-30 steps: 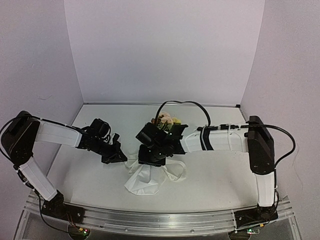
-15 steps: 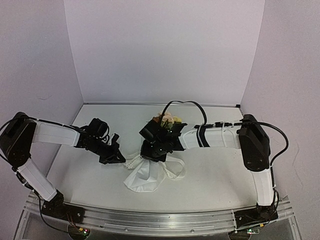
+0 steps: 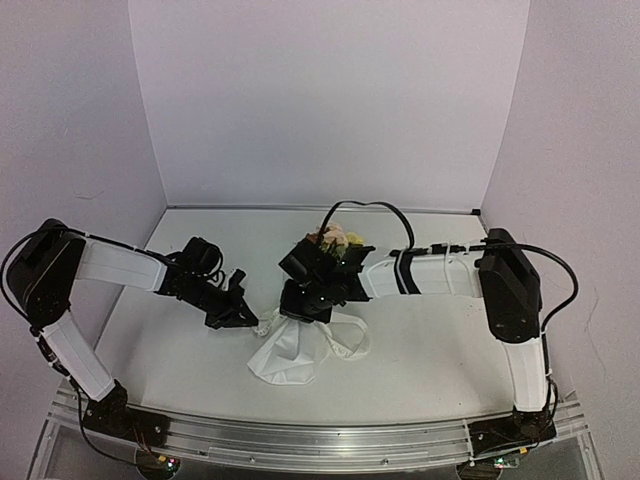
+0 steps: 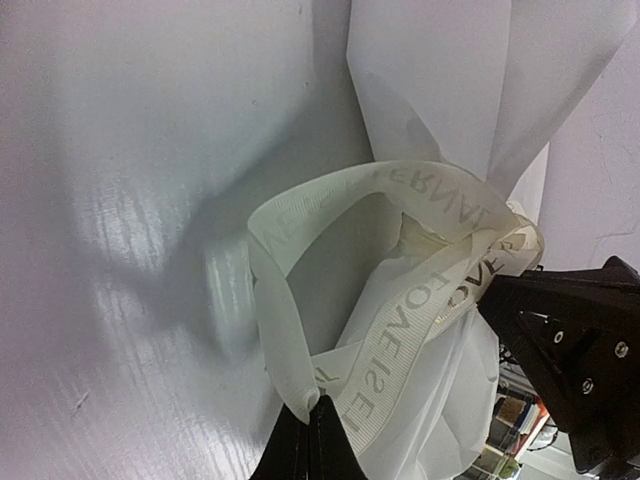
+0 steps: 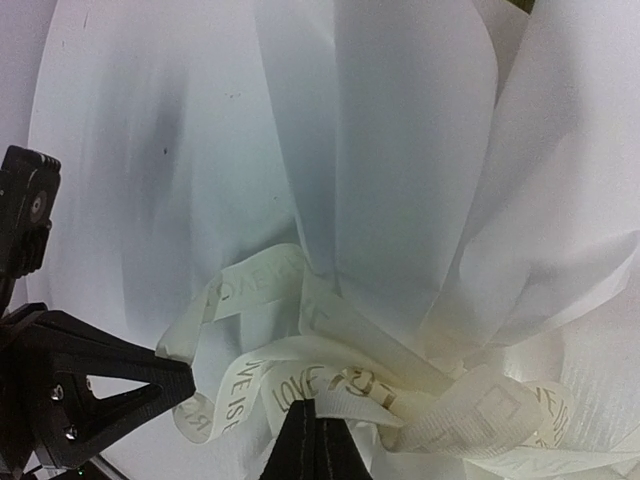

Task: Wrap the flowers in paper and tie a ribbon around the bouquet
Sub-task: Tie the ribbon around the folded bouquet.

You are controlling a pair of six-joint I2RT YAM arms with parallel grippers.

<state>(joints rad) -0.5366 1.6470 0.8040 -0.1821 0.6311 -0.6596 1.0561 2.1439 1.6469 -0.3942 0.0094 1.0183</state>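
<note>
Top external view: on the white tabletop [image 3: 430,370] the bouquet [image 3: 285,357] lies in the middle, its paper [image 5: 400,150] fanning toward the arms and the flowers [image 3: 335,238] at the far end. The cream ribbon [image 4: 430,320] loops round its waist. There the left hand [image 3: 243,316] and right hand [image 3: 298,308] each pinch a strand.

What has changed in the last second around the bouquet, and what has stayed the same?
The right gripper came down slightly onto the tied part of the bouquet and closed on the ribbon. The left gripper edged a little toward the bouquet. Unchanged: the left gripper stays shut on a loop of the ribbon, and the bouquet lies in the same place on the table.
</note>
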